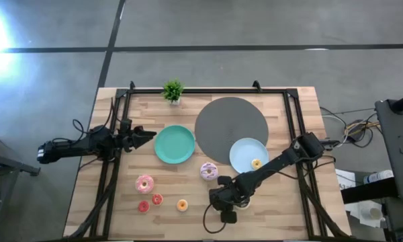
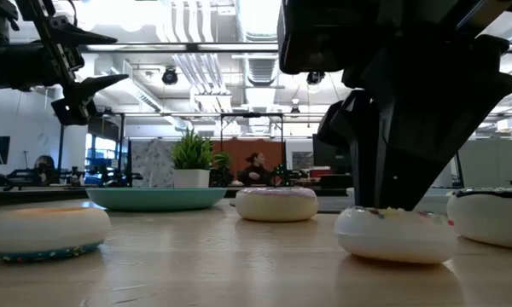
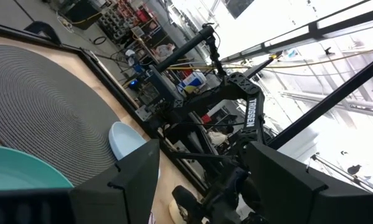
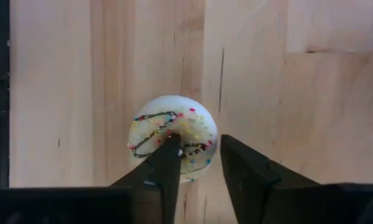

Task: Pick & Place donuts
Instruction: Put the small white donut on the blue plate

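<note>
A small cream donut with coloured sprinkles lies flat on the wooden table under my right gripper, which points down at the table's near middle and hides it in the high view. A lilac-white frosted donut, a pink donut, two tiny red ones and an orange one lie on the wood. A yellow donut sits on the pale blue plate. My left gripper hovers open and level beside the teal plate. My right gripper comes at the cream donut from above, pointing down. One finger stands in the centre hole and the other outside the rim, with the ring's wall between them. The donut's underside rests flat on the table.
A big grey disc lies at the far middle, partly under the pale blue plate. A small potted plant stands at the far edge. Black frame rails run along both sides. Another donut shows close to my right gripper in the low view.
</note>
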